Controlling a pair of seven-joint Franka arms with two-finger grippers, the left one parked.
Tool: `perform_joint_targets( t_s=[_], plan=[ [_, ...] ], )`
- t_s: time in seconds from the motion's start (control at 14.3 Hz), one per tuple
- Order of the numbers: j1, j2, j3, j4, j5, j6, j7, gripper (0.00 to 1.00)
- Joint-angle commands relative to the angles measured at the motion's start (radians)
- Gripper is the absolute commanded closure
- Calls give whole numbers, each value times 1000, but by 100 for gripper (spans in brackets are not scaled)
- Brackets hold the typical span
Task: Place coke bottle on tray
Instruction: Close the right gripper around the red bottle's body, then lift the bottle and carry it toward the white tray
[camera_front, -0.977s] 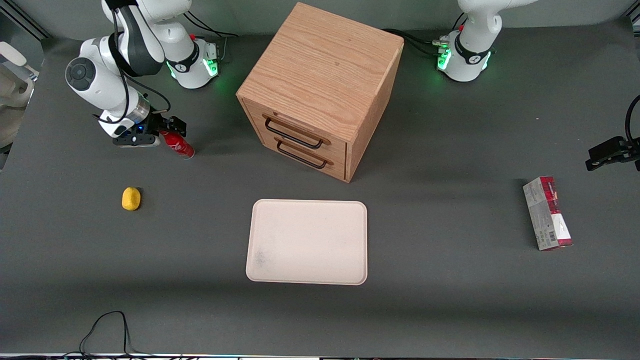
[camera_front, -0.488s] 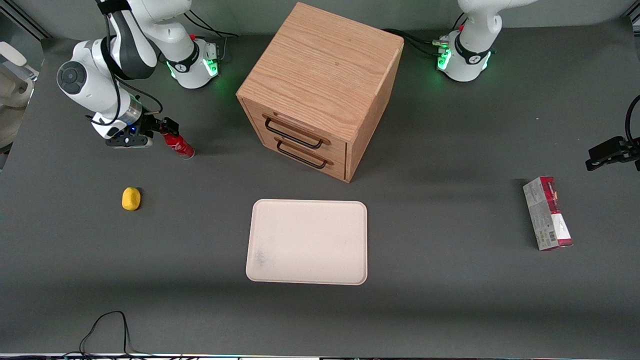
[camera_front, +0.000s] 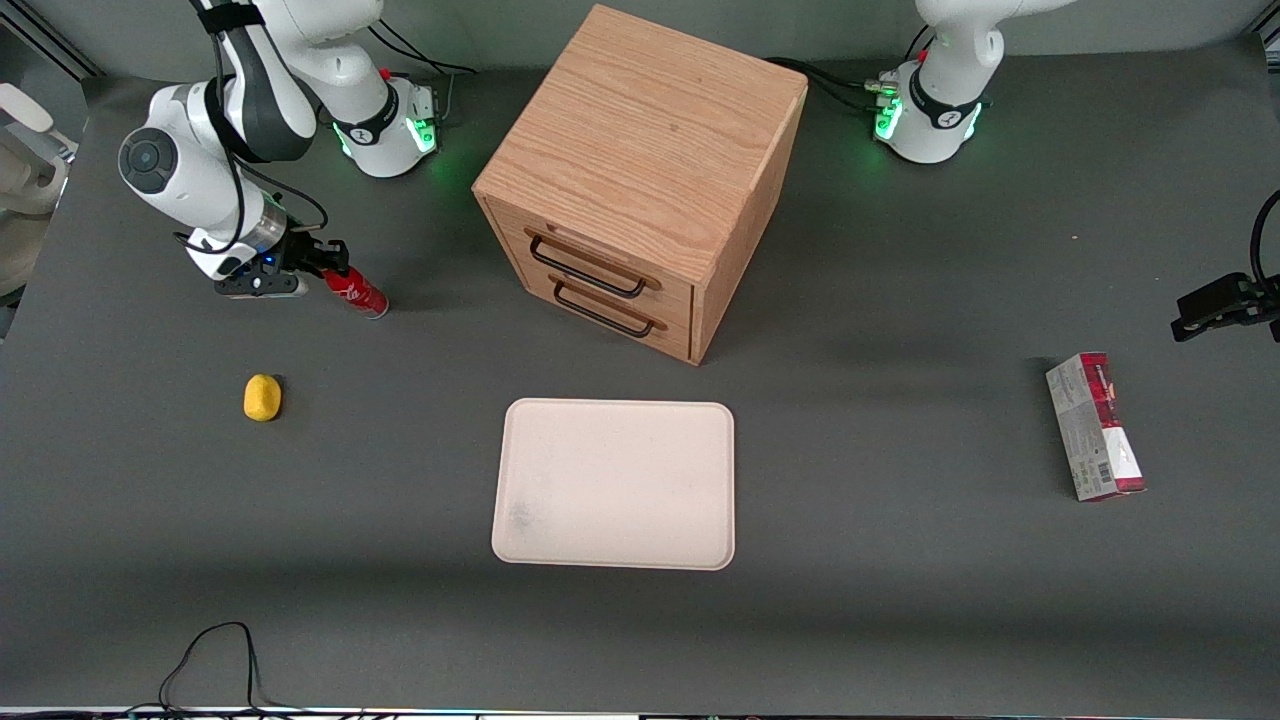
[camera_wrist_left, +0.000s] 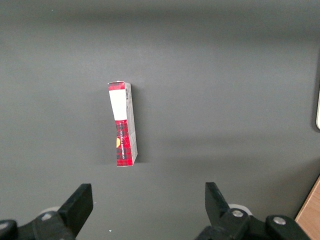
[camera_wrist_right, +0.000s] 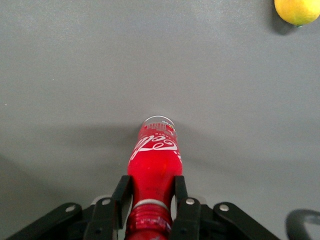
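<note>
The coke bottle (camera_front: 357, 291) is slim, glossy red with white lettering, and sits on the grey table toward the working arm's end, beside the wooden cabinet. My right gripper (camera_front: 327, 263) is at its cap end. In the right wrist view the two black fingers (camera_wrist_right: 121, 195) press on either side of the bottle (camera_wrist_right: 155, 160) at its shoulder, just below the red cap, so the gripper (camera_wrist_right: 150, 197) is shut on it. The bottle's base points away from the gripper. The pale cream tray (camera_front: 615, 484) lies flat, nearer the front camera than the cabinet, with nothing on it.
A wooden drawer cabinet (camera_front: 640, 170) with two dark handles stands mid-table. A yellow lemon (camera_front: 262, 397) lies nearer the camera than the bottle and shows in the right wrist view (camera_wrist_right: 297, 10). A red-and-grey carton (camera_front: 1095, 427) lies toward the parked arm's end.
My gripper slid back along the bottle from its body to its neck, away from the cabinet. The bottle has stayed in place.
</note>
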Motion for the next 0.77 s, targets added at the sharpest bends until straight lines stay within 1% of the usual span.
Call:
perform_joint_targets(
  t_s=[0.0, 0.14, 0.21, 0.35, 0.49, 0.56, 0.63, 0.7],
  plan=[
    [2, 40, 2, 20, 0, 16, -17, 100],
    [2, 53, 8, 67, 0, -6, -17, 100],
    [2, 53, 34, 102, 0, -29, -5, 100],
    [1, 69, 88, 229, 3, -119, 6, 100],
    [1, 132, 94, 407, 8, -237, 5, 100],
    [1, 175, 114, 517, 29, -303, 1, 100],
    [1, 229, 137, 647, 64, -382, -5, 100],
    [-1, 291, 143, 782, 86, -459, -2, 100]
  ],
)
